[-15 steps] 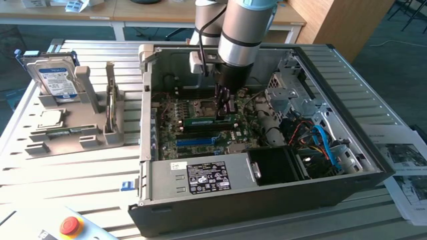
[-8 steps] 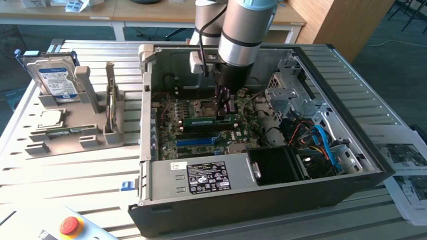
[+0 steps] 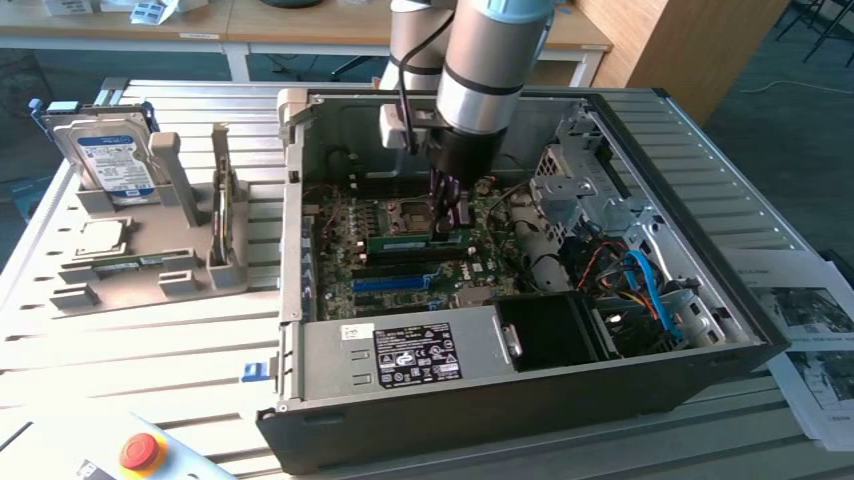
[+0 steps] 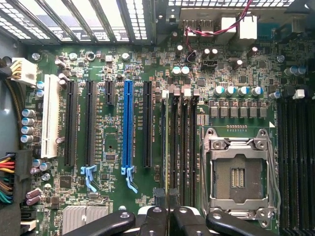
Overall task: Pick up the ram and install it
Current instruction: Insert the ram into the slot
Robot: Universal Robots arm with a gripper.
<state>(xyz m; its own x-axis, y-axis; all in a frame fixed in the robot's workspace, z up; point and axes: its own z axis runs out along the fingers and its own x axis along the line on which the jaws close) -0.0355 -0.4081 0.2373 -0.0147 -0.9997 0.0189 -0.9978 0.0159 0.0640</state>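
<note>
The ram (image 3: 400, 241), a thin green stick, stands on its long edge over the motherboard (image 3: 387, 285) inside the open computer case (image 3: 534, 400), just beside the empty processor socket (image 3: 407, 212). My gripper (image 3: 451, 222) reaches straight down into the case and is shut on the ram's top edge. In the wrist view my black fingers (image 4: 152, 219) meet at the gripper (image 4: 168, 212), and the ram (image 4: 168, 147) shows edge-on along the memory slots (image 4: 182, 142) next to the socket (image 4: 238, 177). Whether the ram is seated in a slot I cannot tell.
On a grey fixture (image 3: 80, 295) at the exterior view's left stand a blue-labelled hard drive (image 3: 114, 160) and a square silver processor chip (image 3: 104, 235). The power supply (image 3: 400, 355), drive cage (image 3: 587, 180) and blue cables (image 3: 647, 285) crowd the case. A red stop button (image 3: 140, 450) sits near the front.
</note>
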